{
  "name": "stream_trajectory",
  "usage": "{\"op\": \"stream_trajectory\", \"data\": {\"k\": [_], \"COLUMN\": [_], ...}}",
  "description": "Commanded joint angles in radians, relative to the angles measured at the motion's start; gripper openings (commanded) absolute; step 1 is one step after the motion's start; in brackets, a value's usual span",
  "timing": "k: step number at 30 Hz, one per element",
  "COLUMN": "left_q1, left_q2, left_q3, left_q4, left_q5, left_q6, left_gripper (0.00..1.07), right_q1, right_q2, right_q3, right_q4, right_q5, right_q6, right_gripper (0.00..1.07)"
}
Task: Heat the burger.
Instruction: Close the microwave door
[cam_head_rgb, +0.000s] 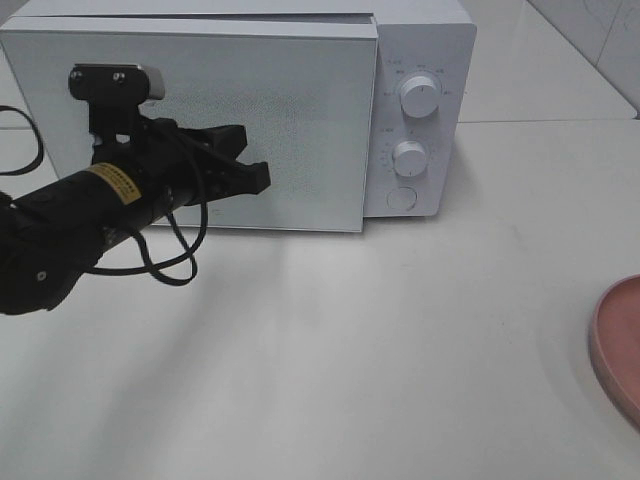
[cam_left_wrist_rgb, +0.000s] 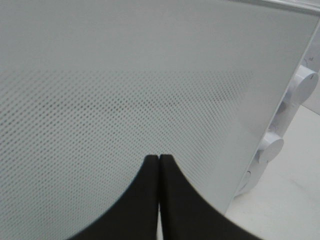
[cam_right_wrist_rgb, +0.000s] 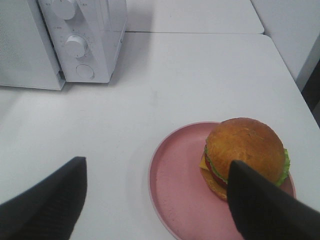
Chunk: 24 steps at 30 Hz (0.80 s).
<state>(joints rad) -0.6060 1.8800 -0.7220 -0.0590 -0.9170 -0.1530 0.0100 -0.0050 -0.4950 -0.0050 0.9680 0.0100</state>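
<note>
The burger (cam_right_wrist_rgb: 245, 147), with a golden bun, lettuce and tomato, sits on a pink plate (cam_right_wrist_rgb: 175, 185) in the right wrist view. My right gripper (cam_right_wrist_rgb: 157, 162) hangs open above the plate's near side, one finger (cam_right_wrist_rgb: 260, 205) in front of the burger, touching nothing. The white microwave (cam_head_rgb: 420, 40) stands at the back of the table. Its door (cam_head_rgb: 250, 110) faces forward, standing slightly proud of the control panel. My left gripper (cam_head_rgb: 262, 178) is shut and empty, its tips (cam_left_wrist_rgb: 159, 160) close against the dotted door window (cam_left_wrist_rgb: 125, 75).
Two knobs (cam_head_rgb: 418, 97) (cam_head_rgb: 409, 157) and a round button (cam_head_rgb: 401, 198) are on the microwave's right panel. The plate's rim (cam_head_rgb: 620, 340) shows at the right edge of the high view. A black cable (cam_head_rgb: 160, 268) loops under the left arm.
</note>
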Motion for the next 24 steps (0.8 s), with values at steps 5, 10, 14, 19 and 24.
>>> {"op": "stream_trajectory", "data": {"k": [5, 10, 14, 19, 24], "left_q1": [-0.033, -0.043, -0.046, -0.046, -0.046], "left_q2": [0.049, 0.093, 0.125, 0.160, 0.201], "left_q3": [-0.140, -0.222, -0.287, -0.356, -0.416], "left_q4": [-0.020, -0.036, -0.046, -0.051, -0.091], "left_q5": [0.037, 0.044, 0.076, 0.094, 0.099], "left_q6": [0.006, 0.006, 0.005, 0.005, 0.009], "left_gripper": [0.00, 0.00, 0.00, 0.00, 0.00], "right_q1": [-0.006, -0.006, -0.006, -0.006, -0.006], "right_q2": [-0.025, -0.025, -0.025, -0.025, -0.025], "right_q3": [0.001, 0.001, 0.001, 0.001, 0.001], "right_q4": [-0.003, -0.003, -0.003, -0.003, -0.003], "right_q5": [-0.008, -0.008, -0.008, -0.008, -0.008], "right_q6": [0.001, 0.001, 0.001, 0.001, 0.001], "right_gripper": [0.73, 0.73, 0.73, 0.73, 0.73]}}
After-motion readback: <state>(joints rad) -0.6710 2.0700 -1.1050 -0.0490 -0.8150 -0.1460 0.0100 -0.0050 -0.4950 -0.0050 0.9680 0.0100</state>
